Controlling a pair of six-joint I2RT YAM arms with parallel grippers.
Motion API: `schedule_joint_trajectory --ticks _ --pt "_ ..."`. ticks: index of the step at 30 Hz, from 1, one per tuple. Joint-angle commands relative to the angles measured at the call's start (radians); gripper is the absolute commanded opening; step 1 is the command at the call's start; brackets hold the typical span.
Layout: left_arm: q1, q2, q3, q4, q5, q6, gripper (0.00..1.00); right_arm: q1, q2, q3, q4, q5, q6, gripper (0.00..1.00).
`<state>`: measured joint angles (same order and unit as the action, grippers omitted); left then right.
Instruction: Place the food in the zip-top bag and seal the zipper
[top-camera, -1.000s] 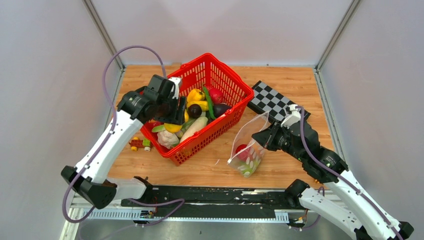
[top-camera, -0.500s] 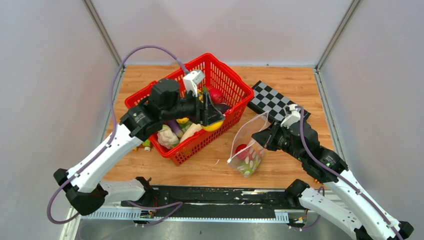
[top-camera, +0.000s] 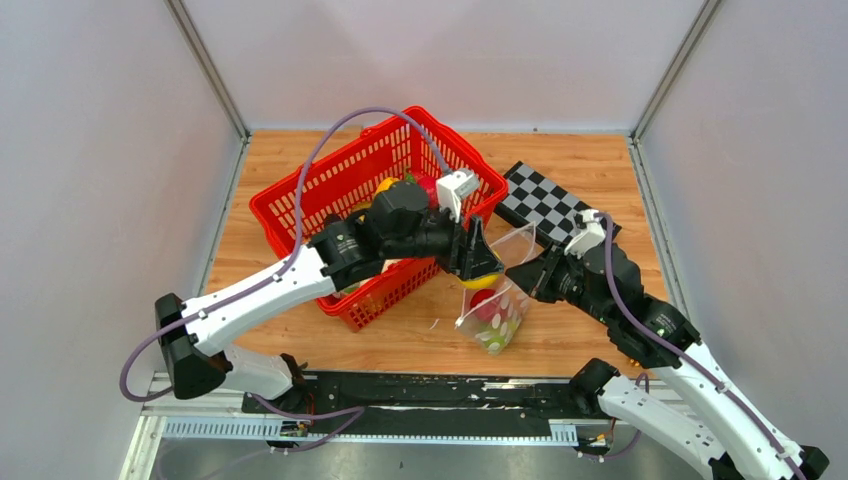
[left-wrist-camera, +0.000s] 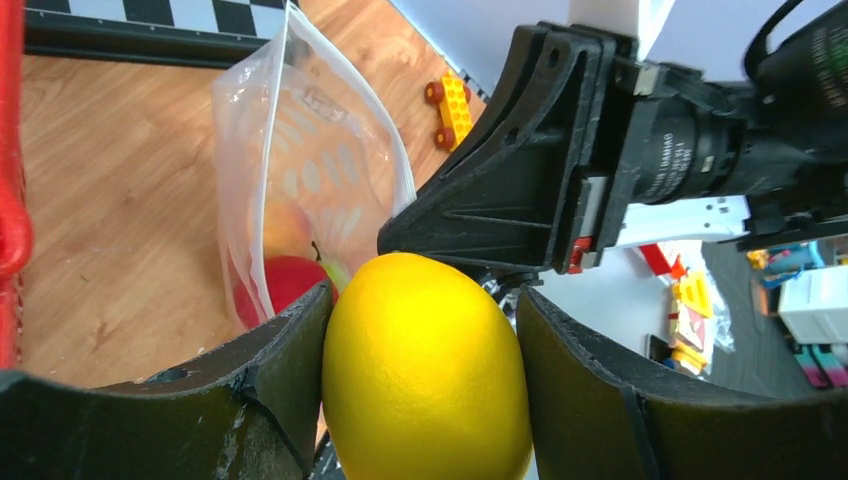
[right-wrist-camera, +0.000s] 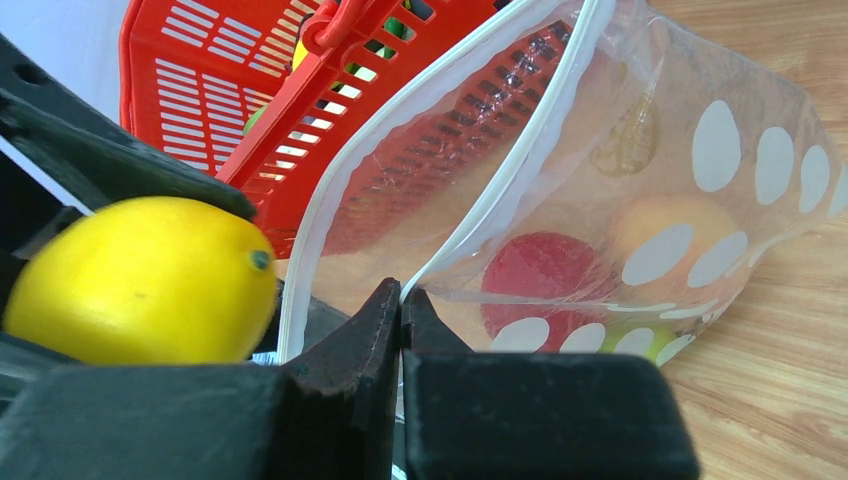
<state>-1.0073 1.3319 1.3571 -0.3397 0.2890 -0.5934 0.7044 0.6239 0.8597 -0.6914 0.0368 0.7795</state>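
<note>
My left tool (top-camera: 478, 262) is clamped around a yellow lemon (left-wrist-camera: 425, 370), just beside the open mouth of the dotted clear bag (top-camera: 497, 300). My right tool (right-wrist-camera: 402, 300), pressed together, pinches one lip of the zipper (right-wrist-camera: 520, 150) and holds the mouth up. The bag's bottom rests on the desk (top-camera: 400, 340) beside the red basket (top-camera: 330, 185). A red fruit (right-wrist-camera: 540, 270) lies inside. I should centre the lemon over the gap, lower it past the zipper, then let go, holding the pinch steady.
</note>
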Motion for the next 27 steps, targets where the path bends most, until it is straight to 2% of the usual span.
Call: schedule_joint_trajectory --ticks 1,6,13,16,19,21,27 --pt "-0.05 0.043 -0.005 0.059 -0.078 0.055 0.59 0.004 -0.016 0.05 0.019 0.012 -0.012 0.02" --pt "-0.075 0.092 -0.006 -0.007 -0.204 0.1 0.59 0.004 -0.024 0.055 0.001 0.015 -0.012 0.02" --pt "-0.08 0.125 -0.001 0.009 -0.252 0.111 0.64 0.003 -0.029 0.051 0.002 0.013 -0.01 0.02" --pt "-0.08 0.138 -0.001 0.019 -0.274 0.104 0.74 0.003 -0.029 0.049 0.01 0.007 -0.008 0.02" --pt "-0.081 0.148 0.01 0.027 -0.267 0.104 0.78 0.003 -0.03 0.05 0.008 0.005 -0.009 0.02" --pt "-0.081 0.15 0.021 0.028 -0.256 0.108 0.86 0.003 -0.033 0.049 0.005 0.011 -0.011 0.02" --pt "-0.08 0.139 0.039 0.033 -0.229 0.121 0.95 0.003 -0.044 0.042 0.002 0.033 -0.01 0.03"
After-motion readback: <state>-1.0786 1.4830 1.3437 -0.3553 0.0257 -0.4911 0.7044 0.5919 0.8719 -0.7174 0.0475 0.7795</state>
